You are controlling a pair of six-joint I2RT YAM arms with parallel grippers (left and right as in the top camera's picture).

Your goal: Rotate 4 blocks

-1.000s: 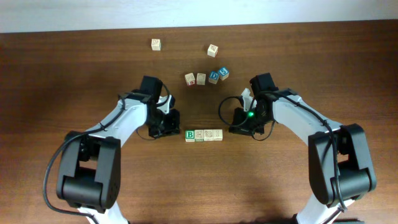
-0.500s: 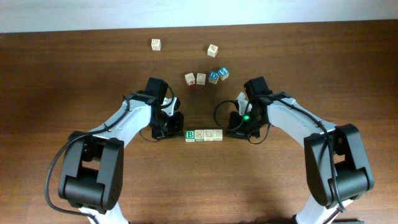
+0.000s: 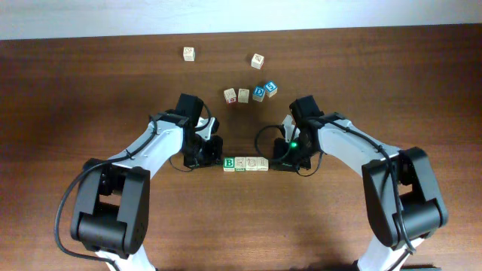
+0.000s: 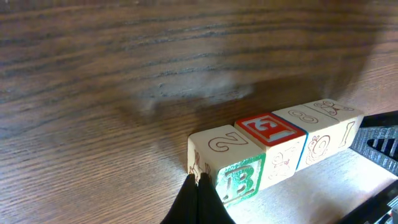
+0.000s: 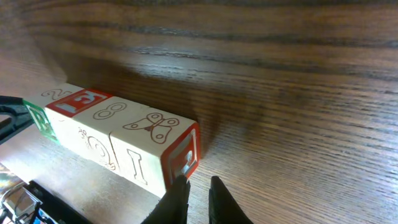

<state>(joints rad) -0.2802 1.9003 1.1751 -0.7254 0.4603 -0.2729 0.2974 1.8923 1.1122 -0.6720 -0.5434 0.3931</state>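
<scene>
Left wrist view: the left claw (image 4: 198,186) is pinched fully shut, holding nothing, its tip pressed against the end face of the green-and-white "B" wooden cube (image 4: 239,182). That cube heads a tight row of four small wooden alphabet cubes (image 3: 246,163) on the brown wooden table (image 3: 113,83), with the red-faced cube (image 4: 268,127) next in line.

At the row's 3 o'clock end the right claw (image 5: 196,190) is open only a thin slit, with nothing between its fingers. One finger touches the low corner of the pale butterfly-topped cube (image 5: 158,140).

Six loose letter cubes (image 3: 248,93) lie at 12 o'clock, four of them close together.

The risk, as I judge it, is buckling. The right contact sits off-centre, so a turning push could twist that end cube out and break the row.
</scene>
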